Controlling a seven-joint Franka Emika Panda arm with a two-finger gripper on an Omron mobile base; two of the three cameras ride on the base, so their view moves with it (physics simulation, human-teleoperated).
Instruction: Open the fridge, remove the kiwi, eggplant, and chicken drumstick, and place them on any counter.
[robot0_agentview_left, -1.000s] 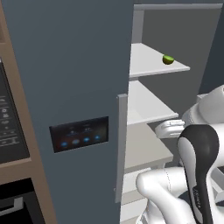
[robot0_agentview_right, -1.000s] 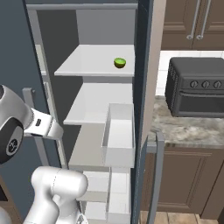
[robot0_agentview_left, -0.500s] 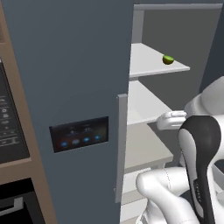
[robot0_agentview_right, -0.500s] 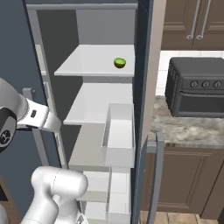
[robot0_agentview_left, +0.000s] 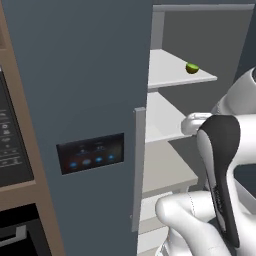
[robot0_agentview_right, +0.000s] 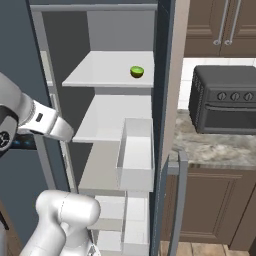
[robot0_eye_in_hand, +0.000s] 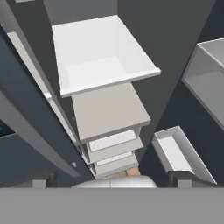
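The fridge (robot0_agentview_left: 85, 90) has its left door shut and its right door (robot0_agentview_right: 167, 100) swung open, showing white shelves. The kiwi (robot0_agentview_left: 192, 68) lies alone on the upper shelf (robot0_agentview_right: 136, 72), near the right front. My arm's white wrist (robot0_agentview_left: 195, 123) hangs in front of the middle shelf, below and left of the kiwi. In the hand view my gripper (robot0_eye_in_hand: 112, 179) looks down over the lower shelves (robot0_eye_in_hand: 105, 65), open, fingertips (robot0_eye_in_hand: 41, 179) wide apart with nothing between them. The eggplant and chicken drumstick are out of view.
White bins (robot0_agentview_right: 136, 155) hang on the inside of the open door. Right of it, a marbled counter (robot0_agentview_right: 220, 150) carries a black toaster oven (robot0_agentview_right: 225, 100) below brown cabinets. The shut door has a grey handle (robot0_agentview_left: 139, 165) and lit panel (robot0_agentview_left: 90, 152); a black wall oven (robot0_agentview_left: 10, 145) stands left.
My arm's wrist has risen in front of the fridge opening, from just below the middle shelf's front edge to just above it. The kiwi and doors have not moved.
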